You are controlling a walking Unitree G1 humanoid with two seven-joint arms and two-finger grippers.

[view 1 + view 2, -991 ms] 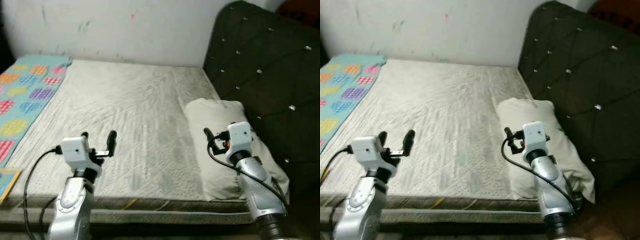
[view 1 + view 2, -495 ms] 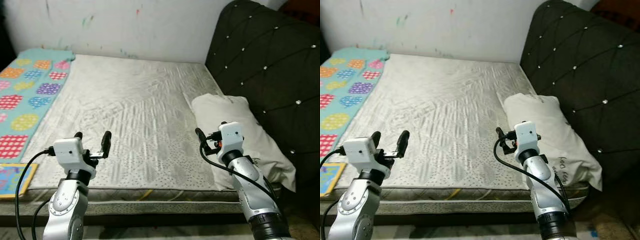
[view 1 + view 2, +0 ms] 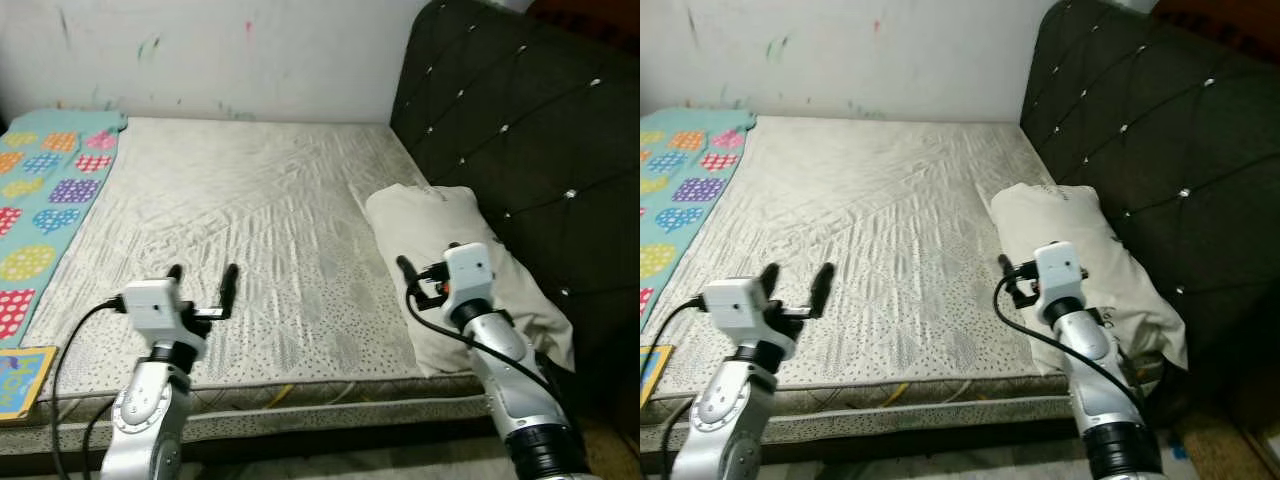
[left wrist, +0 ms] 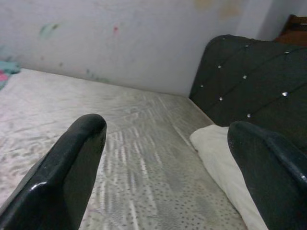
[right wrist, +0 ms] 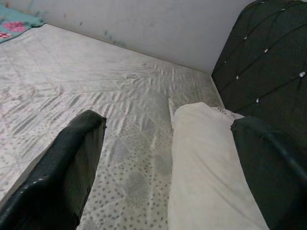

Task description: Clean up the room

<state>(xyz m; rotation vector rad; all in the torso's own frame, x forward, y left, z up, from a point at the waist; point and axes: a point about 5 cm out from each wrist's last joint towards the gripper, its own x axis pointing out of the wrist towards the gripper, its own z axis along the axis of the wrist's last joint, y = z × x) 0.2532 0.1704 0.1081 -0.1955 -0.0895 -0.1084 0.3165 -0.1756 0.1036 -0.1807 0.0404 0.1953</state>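
Comparing this with half a second ago, I see the whole head view has swung: the headboard (image 3: 520,150) fills more of the right side, the teal blanket (image 3: 45,195) with its coloured patches has slid toward the left edge, and the mattress (image 3: 250,230) sits a touch higher, so I read it as the camera turning and not the bedding moving. The pillow (image 3: 455,260) lies where it did, along the right side of the mattress against the headboard, one end hanging slightly over the near edge. For the tidy-up this tells me I am only lining up on the bed; nothing has been picked up or straightened yet, and the pillow looks like the nearest thing to deal with. My right gripper (image 5: 163,163) hovers over the near end of the pillow, its fingers (image 5: 72,163) spread wide and empty. My left gripper (image 3: 203,287) hangs over the near edge of the mattress, likewise wide open with nothing in it. Down in the left corner a colourful flat thing (image 3: 20,380), maybe a book or card, is cut off by the frame, and I cannot say what it is. The floor below the bed is in shadow, the far end of the blanket runs out of view, and the small print on the pillow is too fine to read.
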